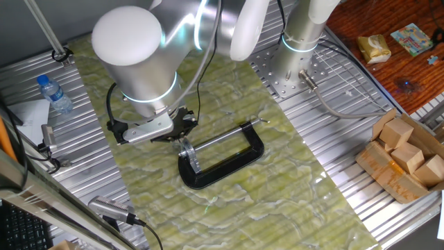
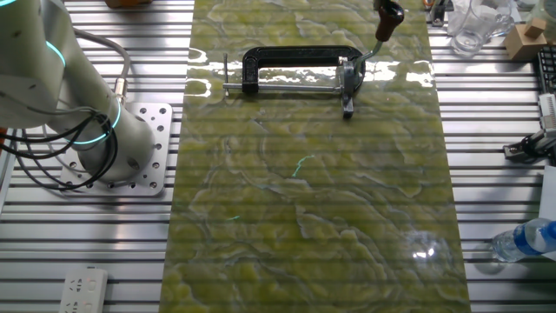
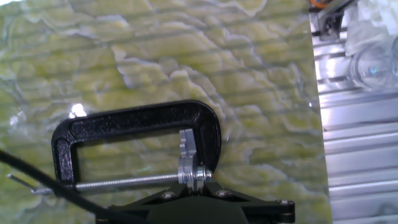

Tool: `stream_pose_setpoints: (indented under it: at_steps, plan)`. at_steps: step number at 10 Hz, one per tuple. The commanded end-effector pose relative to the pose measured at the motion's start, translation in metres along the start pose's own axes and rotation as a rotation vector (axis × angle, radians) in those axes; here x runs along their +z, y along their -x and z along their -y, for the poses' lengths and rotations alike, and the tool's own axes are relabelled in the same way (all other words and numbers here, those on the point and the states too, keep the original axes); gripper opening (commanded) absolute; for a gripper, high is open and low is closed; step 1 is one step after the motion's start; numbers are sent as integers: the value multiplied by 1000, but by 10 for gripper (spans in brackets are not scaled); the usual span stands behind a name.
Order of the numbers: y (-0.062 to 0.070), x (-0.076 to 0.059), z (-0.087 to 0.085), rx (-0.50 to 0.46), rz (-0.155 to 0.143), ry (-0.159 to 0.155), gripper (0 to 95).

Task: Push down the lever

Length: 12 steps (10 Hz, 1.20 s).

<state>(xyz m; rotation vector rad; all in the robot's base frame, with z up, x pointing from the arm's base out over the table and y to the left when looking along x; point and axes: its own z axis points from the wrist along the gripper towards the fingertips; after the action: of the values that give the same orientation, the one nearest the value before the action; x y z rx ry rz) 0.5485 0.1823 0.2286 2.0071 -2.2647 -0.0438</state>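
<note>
The black C-shaped clamp (image 1: pixel 223 171) lies flat on the green patterned mat; it also shows in the other fixed view (image 2: pixel 295 56) and the hand view (image 3: pixel 137 118). The lever's silvery arm (image 2: pixel 372 45) rises at a slant from the clamp's end to its dark red knob (image 2: pixel 388 15). In one fixed view the arm (image 1: pixel 189 157) runs up under my gripper (image 1: pixel 182 137), and the knob is hidden there. In the hand view my gripper (image 3: pixel 193 182) sits right over the silvery arm (image 3: pixel 188 149), fingertips close together. The gripper is out of the other fixed view.
A water bottle (image 1: pixel 54 94) lies left of the mat. A box of wooden blocks (image 1: pixel 406 156) stands at the right. Glass cups (image 2: pixel 473 26) sit near the clamp's lever end. The arm's base plate (image 2: pixel 139 148) is bolted beside the mat.
</note>
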Motion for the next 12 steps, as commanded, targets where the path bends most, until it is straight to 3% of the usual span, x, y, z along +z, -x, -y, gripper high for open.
stream_pose_setpoints:
  at_steps: [1,8,12]
  plan:
    - [-5,3,2,-2,-11,-2,0]
    - [-23,12,7,-19,-57,-16,0]
    - [-26,16,10,-23,-79,-23,0]
